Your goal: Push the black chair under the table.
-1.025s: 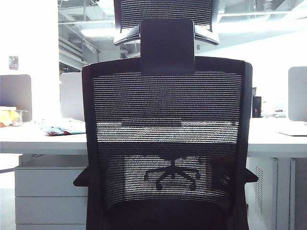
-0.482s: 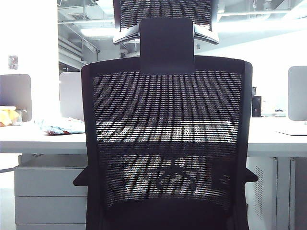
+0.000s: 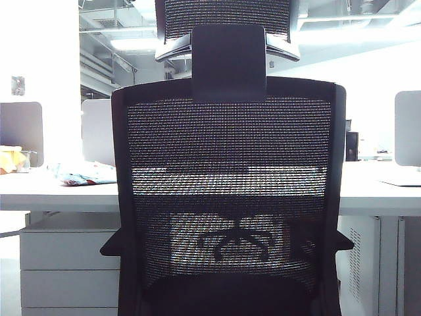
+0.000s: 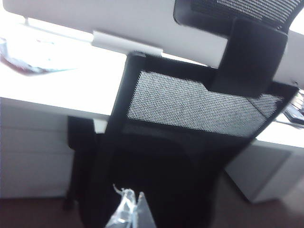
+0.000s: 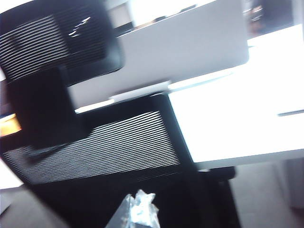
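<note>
The black chair (image 3: 229, 197) has a see-through mesh back in a matt frame; the table (image 3: 52, 191) top looks smooth, white.

Black chair (image 3: 229, 197) fills the frame, back toward camera. White worktop (image 3: 381, 191) right behind it. Drawer cabinet (image 3: 66, 270) under its left side.

1. The table (image 3: 39, 194) is a long white desk with a thin flat top running across the exterior view behind the black chair (image 3: 230, 197).
2. A white drawer cabinet (image 3: 66, 270) stands under its left end.
3. A crumpled bluish wrapper (image 3: 82, 174) lies on the left part of the top.
4. A yellowish item (image 3: 10, 160) sits at the far left edge.
</note>
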